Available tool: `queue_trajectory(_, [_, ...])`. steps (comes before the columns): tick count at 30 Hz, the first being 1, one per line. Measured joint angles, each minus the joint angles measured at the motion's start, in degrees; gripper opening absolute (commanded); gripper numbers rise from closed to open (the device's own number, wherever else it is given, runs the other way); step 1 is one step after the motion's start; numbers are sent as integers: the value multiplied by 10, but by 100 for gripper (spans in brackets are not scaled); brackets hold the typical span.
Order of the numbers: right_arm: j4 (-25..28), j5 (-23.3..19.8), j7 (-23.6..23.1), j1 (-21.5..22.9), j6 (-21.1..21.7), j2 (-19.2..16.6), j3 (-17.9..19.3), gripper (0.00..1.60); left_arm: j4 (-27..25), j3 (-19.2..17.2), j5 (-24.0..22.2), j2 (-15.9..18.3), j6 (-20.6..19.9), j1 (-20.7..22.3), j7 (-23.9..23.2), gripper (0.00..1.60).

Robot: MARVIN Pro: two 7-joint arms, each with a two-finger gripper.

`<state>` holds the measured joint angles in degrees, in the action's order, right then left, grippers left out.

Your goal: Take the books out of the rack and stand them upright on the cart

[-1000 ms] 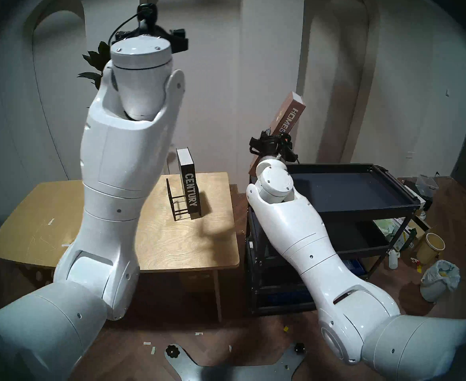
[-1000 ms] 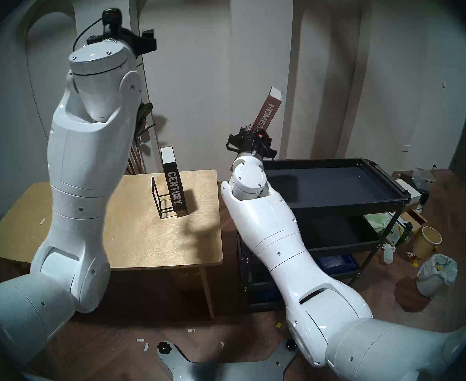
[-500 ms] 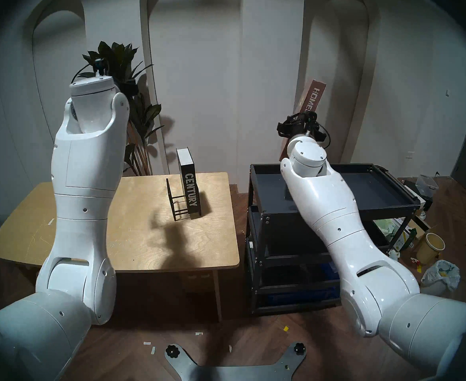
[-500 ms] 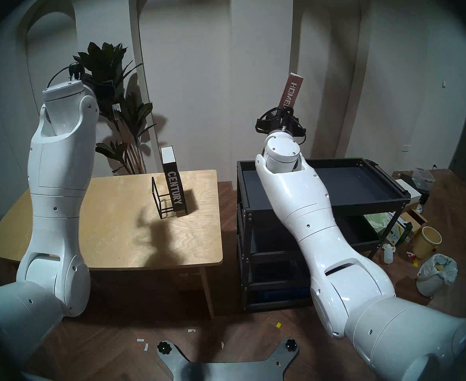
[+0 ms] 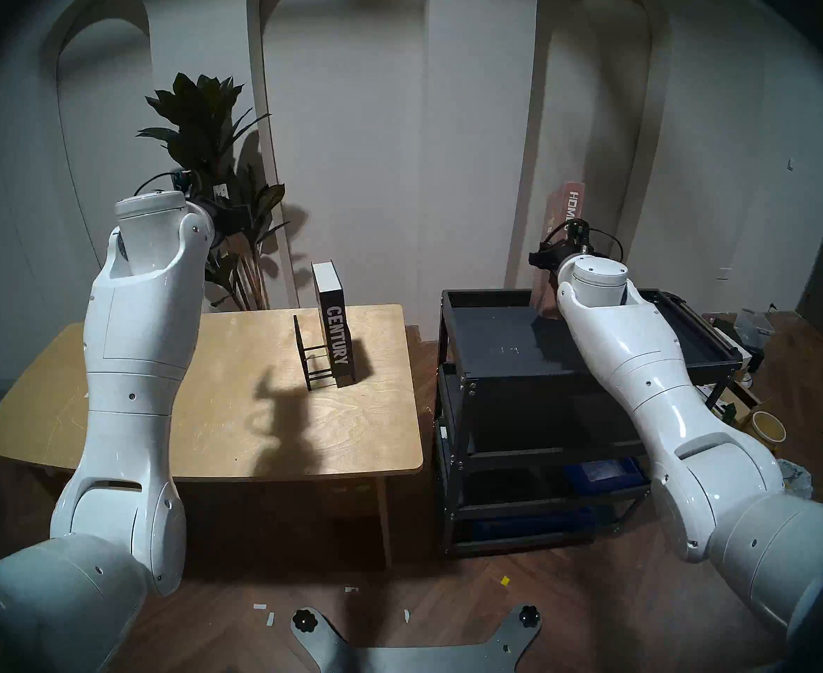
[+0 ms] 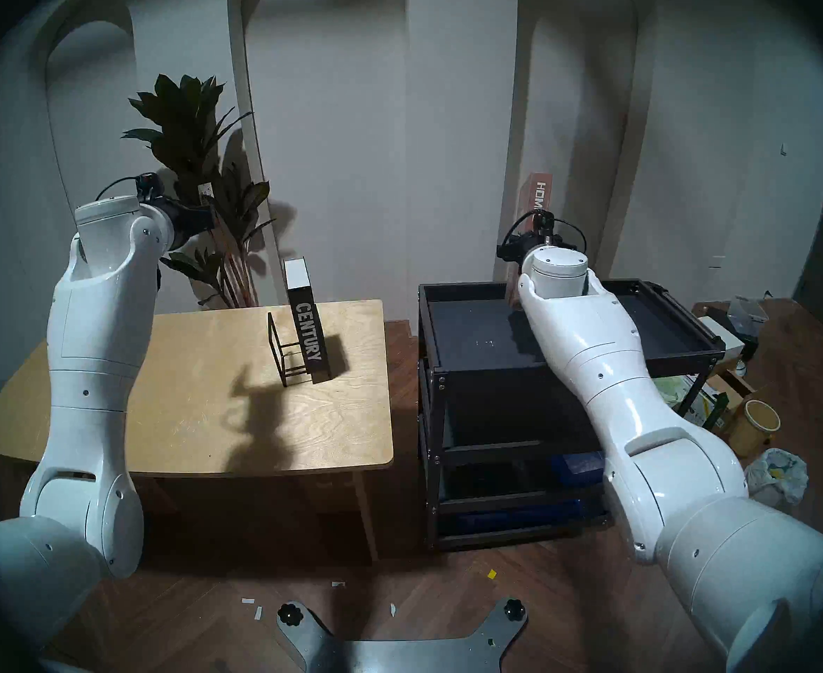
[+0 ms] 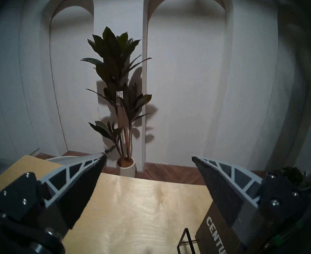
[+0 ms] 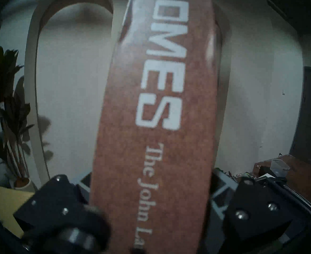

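Brown hardcover lettered "HOMES" (image 5: 563, 230) is held nearly upright at the right of the head view, clamped across its covers by the right gripper (image 8: 151, 198), whose jaws are closed on it with the spine facing the wrist camera. It is carried this way, presumably, so that it can be lowered onto its bottom edge. Its lower end is hidden behind the wrist, so whether it touches the cart (image 5: 496, 295) cannot be told; it appears to be over the far edge of the top tray.

At centre frame, the black book lettered "CENTURY" (image 5: 335, 334) is seen standing upright at the right end of the wire rack (image 5: 308, 361) on the wooden table (image 5: 108, 414), its top well above the frame, which leaves room for a grasp.

At the left, the left gripper (image 7: 149, 158) is held above the table with its jaws spread wide and nothing between them, likely readied for that second book. A potted plant (image 7: 117, 79) is seen behind the table.
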<state>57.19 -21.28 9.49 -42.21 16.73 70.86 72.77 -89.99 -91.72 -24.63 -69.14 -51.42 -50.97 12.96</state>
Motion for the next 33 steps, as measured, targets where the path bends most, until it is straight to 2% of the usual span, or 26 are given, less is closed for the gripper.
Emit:
queue_trajectory(5, [-16,-9,-54,1,-25,-29,-8,0,0,0,-10,9,3,-17,-24,160])
queue_trajectory(11, [-23,-12,-122,-4,-77,-62,-20,0,-3,1,-19,18,12,-39,-47,160])
queue_trajectory(19, [-38,-14,-203,-23,-140,-85,-25,0,-15,11,-24,27,25,-65,-66,160])
queue_trajectory(24, [-64,-17,-224,-44,-182,-87,-13,0,-25,19,-22,31,33,-83,-72,160])
queue_trajectory(33, [-109,-19,-228,-63,-263,-75,10,0,-35,30,-14,35,45,-107,-77,160])
